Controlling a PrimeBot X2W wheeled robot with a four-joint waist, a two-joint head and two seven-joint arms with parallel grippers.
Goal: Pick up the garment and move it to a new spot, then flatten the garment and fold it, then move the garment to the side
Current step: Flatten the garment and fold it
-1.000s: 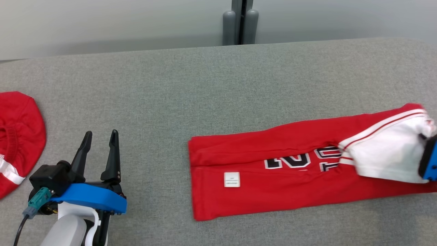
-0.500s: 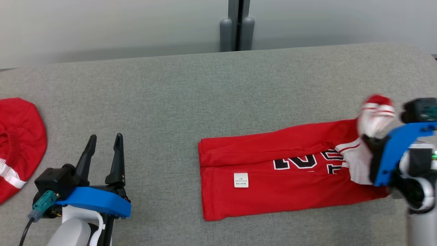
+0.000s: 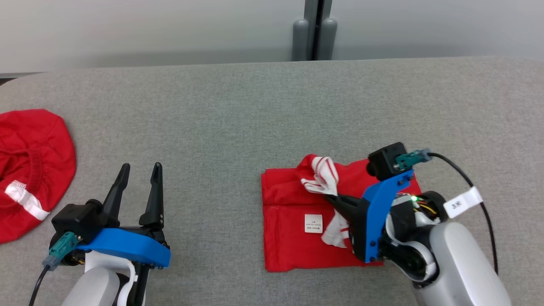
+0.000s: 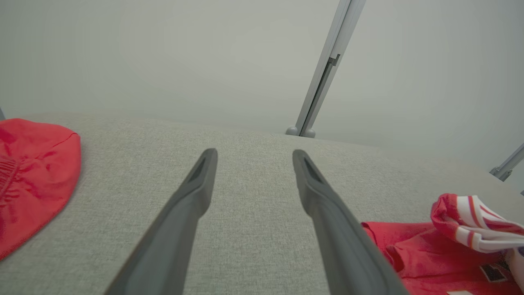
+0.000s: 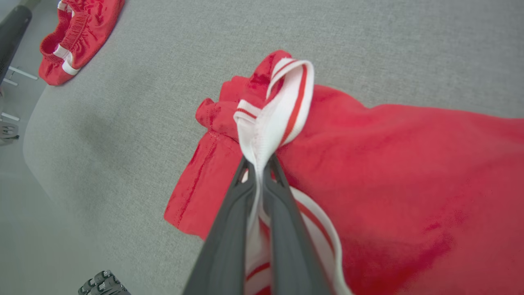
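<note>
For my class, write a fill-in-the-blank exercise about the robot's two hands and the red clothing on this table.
1. The right hand is shut on the garment, gripping its red-and-____ striped edge.
2. The left hand stands ____, with nothing between its fingers.
3. The table is covered in ____ fabric.
4. A second red piece lies on the robot's far ____ side.

Missing words: white; open; grey; left.

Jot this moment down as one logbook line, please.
step: folding | garment: red jersey on table, one end lifted over itself | right claw: shut on its striped trim | left claw: open, empty
</note>
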